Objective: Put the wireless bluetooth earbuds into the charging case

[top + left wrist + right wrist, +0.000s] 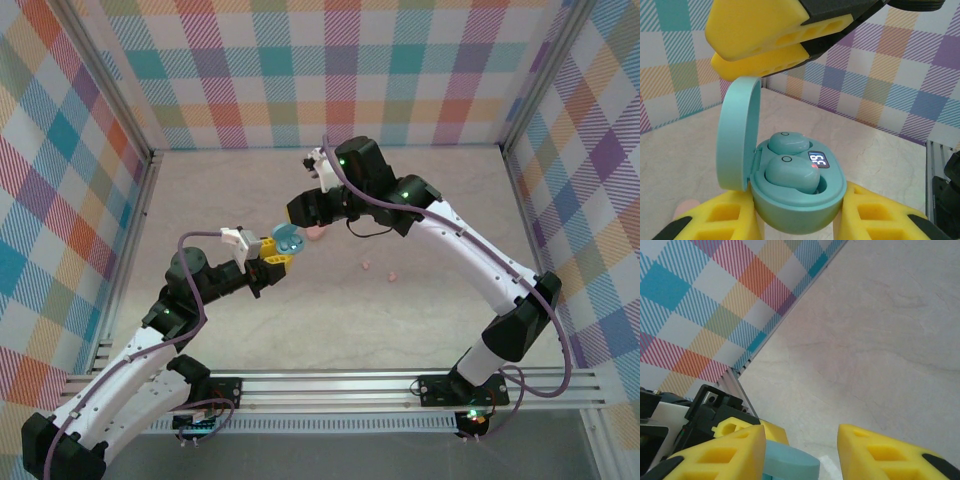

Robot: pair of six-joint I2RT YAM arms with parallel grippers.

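Two blue buds (790,172) sat in their wells in the blue case (805,210), its lid (737,135) standing up on the hinge. L claw (270,262) was clamped on the case body. R claw (802,442) hovered at the top of the lid w/ jaws part open; the lid edge sat just below the fingers, not pinched. Step in hand looked like closing this case. Next move prob. needs R to press the lid down gently while L holds the case steady. Two pink buds (367,265) lay loose on the table (450,200), well apart from the blue case, not yet done.
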